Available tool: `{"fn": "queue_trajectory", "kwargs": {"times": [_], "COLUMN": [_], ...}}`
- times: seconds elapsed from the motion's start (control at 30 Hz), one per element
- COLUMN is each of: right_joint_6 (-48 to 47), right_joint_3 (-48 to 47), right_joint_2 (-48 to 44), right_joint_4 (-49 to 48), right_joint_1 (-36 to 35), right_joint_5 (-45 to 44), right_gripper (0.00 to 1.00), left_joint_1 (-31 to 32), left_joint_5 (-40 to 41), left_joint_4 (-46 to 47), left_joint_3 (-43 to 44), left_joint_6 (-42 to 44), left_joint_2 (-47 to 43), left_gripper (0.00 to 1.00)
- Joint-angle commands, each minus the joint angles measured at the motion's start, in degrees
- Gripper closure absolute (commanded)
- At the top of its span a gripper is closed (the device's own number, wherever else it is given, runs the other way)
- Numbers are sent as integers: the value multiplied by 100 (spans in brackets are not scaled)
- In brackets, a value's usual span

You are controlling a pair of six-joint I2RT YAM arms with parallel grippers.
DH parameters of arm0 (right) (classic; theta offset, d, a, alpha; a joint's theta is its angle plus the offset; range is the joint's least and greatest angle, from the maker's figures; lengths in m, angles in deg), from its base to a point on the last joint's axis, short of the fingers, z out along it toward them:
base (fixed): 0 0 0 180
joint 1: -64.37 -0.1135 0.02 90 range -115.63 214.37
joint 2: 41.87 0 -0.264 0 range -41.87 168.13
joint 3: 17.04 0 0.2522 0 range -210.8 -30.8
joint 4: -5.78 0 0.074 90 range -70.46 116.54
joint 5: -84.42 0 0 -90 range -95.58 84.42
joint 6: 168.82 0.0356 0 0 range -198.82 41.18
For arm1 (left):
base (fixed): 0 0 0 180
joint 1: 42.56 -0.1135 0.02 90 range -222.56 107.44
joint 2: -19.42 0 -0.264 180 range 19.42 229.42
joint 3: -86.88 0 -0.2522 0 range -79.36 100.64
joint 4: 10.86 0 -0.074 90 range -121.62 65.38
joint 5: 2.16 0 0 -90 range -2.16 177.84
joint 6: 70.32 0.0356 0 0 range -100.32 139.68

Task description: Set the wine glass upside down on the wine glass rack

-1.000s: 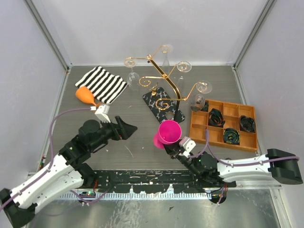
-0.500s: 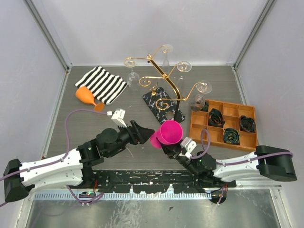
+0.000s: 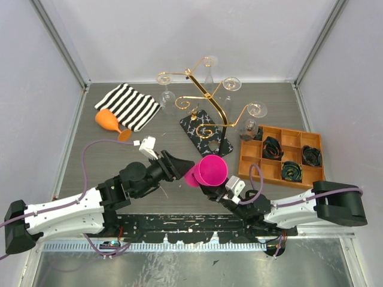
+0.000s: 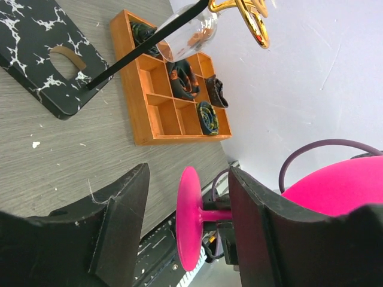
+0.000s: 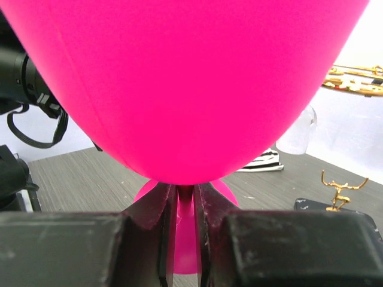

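Observation:
A pink wine glass (image 3: 213, 169) is held tilted above the table, and my right gripper (image 3: 204, 184) is shut on its stem (image 5: 185, 236) just under the bowl (image 5: 185, 78). My left gripper (image 3: 187, 170) is open, with one jaw on each side of the glass's pink foot (image 4: 188, 221) and a gap on both sides. The wine glass rack (image 3: 206, 91), gold wire on a black marbled base (image 3: 205, 133), stands behind at centre. Clear glasses (image 3: 231, 84) hang upside down from its arms.
An orange compartment tray (image 3: 281, 156) holding dark coiled items sits at the right. A striped cloth (image 3: 127, 104) and an orange glass (image 3: 108, 121) on its side lie at the back left. In the left wrist view, one clear hanging glass (image 4: 191, 33) is in front of the orange tray.
My left arm has swung right to the pink glass and its jaws have narrowed around the foot. The right gripper has risen slightly with the glass.

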Motion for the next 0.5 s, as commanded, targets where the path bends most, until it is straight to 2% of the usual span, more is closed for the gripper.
{"fn": "queue_trajectory", "kwargs": {"times": [0.0,0.17,0.47], "right_joint_6": [-306,-544,-794], "right_joint_3": [-298,-471,-818], "right_joint_2": [113,344,681], "right_joint_4": [-880,-1138,-1145], "right_joint_1": [-16,-16,-14], "right_joint_5": [123,141,125], "right_gripper": [95,95,95], "left_joint_1": [26,30,45], "left_joint_5": [-9,-100,-254], "left_joint_4": [256,206,139], "left_joint_3": [-111,-94,-154], "left_joint_6": [-139,-161,-322], "left_joint_2": [-55,-46,-187], "left_gripper": [39,39,49]}}
